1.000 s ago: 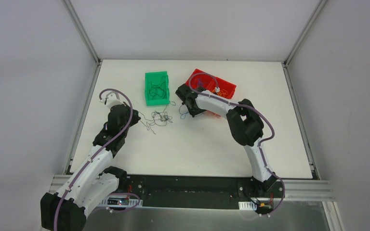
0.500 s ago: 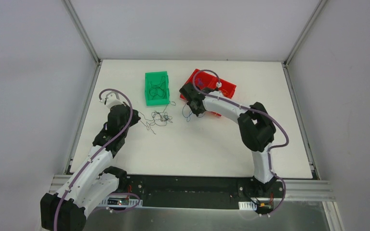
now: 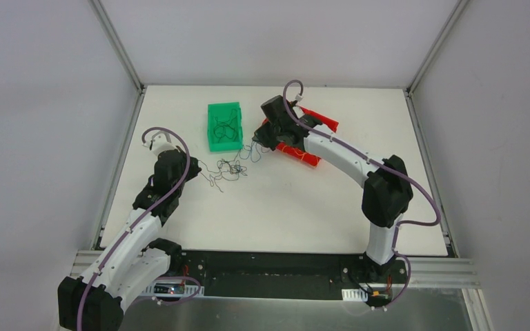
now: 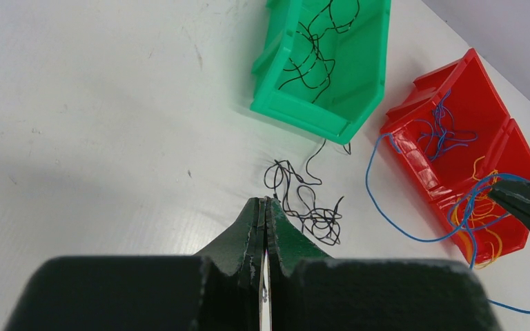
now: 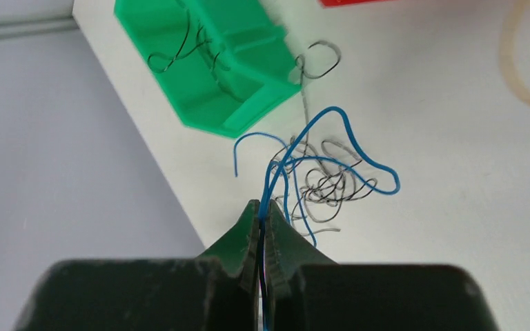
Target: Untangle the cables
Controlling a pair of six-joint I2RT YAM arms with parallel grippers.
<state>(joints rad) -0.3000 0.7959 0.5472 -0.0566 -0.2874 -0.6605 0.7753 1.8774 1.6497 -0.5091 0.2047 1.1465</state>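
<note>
A knot of black cables (image 3: pixel 231 167) lies on the white table in front of the green bin (image 3: pixel 224 126); it also shows in the left wrist view (image 4: pixel 312 210) and the right wrist view (image 5: pixel 328 183). My right gripper (image 3: pixel 261 140) is shut on a blue cable (image 5: pixel 331 148) and holds it raised above the knot, between the green bin and the red bin (image 3: pixel 297 153). The blue cable (image 4: pixel 386 203) trails down beside the red bin (image 4: pixel 424 169). My left gripper (image 4: pixel 266 201) is shut, its tips at a black strand running out of the knot.
The green bin (image 4: pixel 369 62) holds several black cables. The red bin holds blue and yellow-orange cables (image 4: pixel 479 207). The right arm (image 3: pixel 345 155) lies over part of the red bin. Grey walls border the table on three sides.
My right gripper has moved back and left, from in front of the red bin to between the bins, taking the blue cable with it. The left arm has not moved.
</note>
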